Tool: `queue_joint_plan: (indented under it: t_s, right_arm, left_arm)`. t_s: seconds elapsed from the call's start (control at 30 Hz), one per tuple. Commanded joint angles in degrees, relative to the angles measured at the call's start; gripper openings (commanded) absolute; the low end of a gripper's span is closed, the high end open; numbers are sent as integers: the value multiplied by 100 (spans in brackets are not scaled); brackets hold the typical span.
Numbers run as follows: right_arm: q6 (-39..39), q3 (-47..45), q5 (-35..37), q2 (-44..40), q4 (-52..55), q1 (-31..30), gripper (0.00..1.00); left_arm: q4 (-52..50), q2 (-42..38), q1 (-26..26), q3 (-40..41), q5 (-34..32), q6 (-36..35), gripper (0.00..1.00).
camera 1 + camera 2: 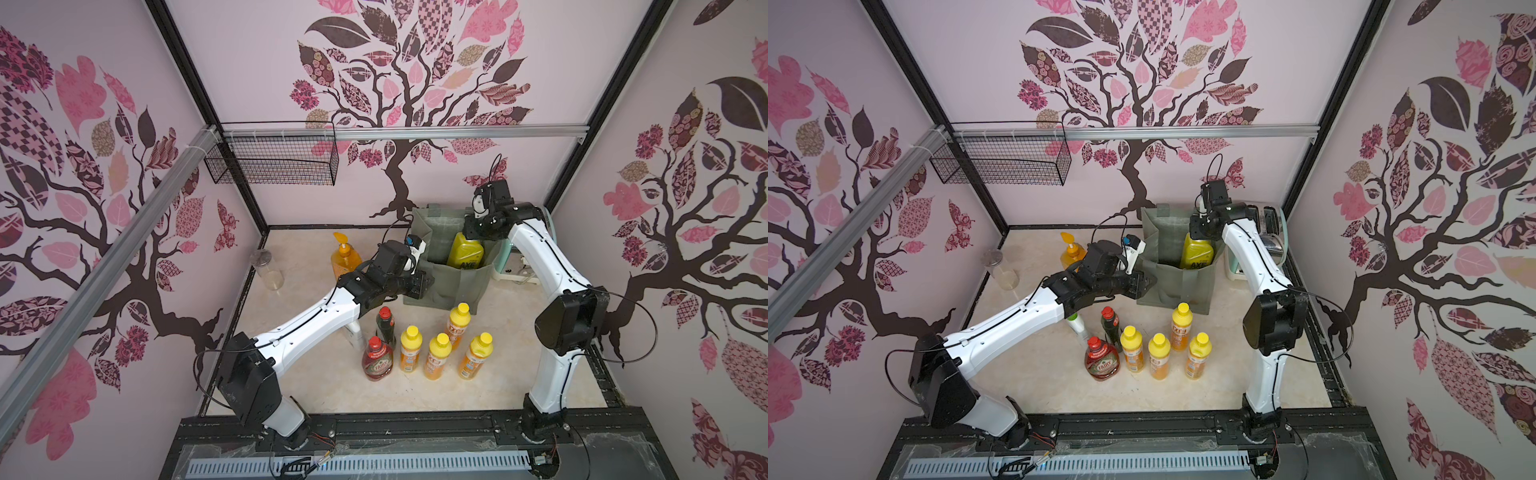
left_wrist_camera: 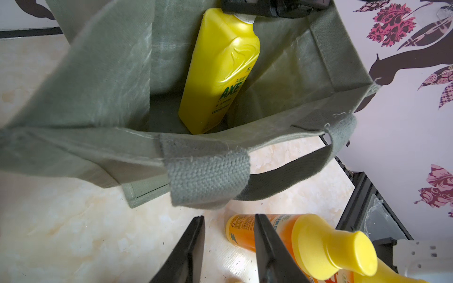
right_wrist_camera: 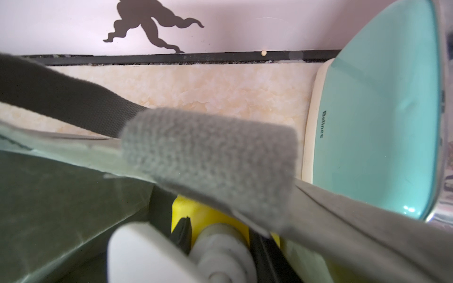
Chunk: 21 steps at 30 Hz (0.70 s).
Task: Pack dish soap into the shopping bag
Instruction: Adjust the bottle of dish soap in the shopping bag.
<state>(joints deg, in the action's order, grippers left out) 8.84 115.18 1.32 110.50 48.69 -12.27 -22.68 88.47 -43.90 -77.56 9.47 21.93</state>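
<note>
Our right gripper (image 1: pixel 473 235) clamps the pump neck (image 3: pixel 218 242) of the yellow AXE bottle (image 2: pixel 218 73), which leans inside the shopping bag (image 2: pixel 282 137). We should lower until its base settles, then release and lift clear of the strap (image 3: pixel 208 159). Our left gripper (image 2: pixel 229 220) hangs open, empty, beside the bag.

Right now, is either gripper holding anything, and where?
Right gripper grips the yellow AXE bottle by its white pump neck, inside the shopping bag. Left gripper holds nothing.
</note>
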Motion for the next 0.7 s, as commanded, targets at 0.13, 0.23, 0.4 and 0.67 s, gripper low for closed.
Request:
queue_joint_plan:
  t_s: [0.13,0.23,0.4,0.67]
  right_arm:
    - [230,603,79,-761,-1327,14,0]
    - [156,519,-53,-753,-1320,14,0]
    - [96,163,55,-980,-1523,14,0]
    - [53,237,546,-1112,-1524,6,0]
  left_arm:
    - [-173,-260,-32,-341,-33,20,50]
    - [-508,-487,131,-860,-231,-36,70]
    - [-885,-198,848,-1826,-82,-14,83]
    - [-916,1234,1067,-2562,661,-216,79]
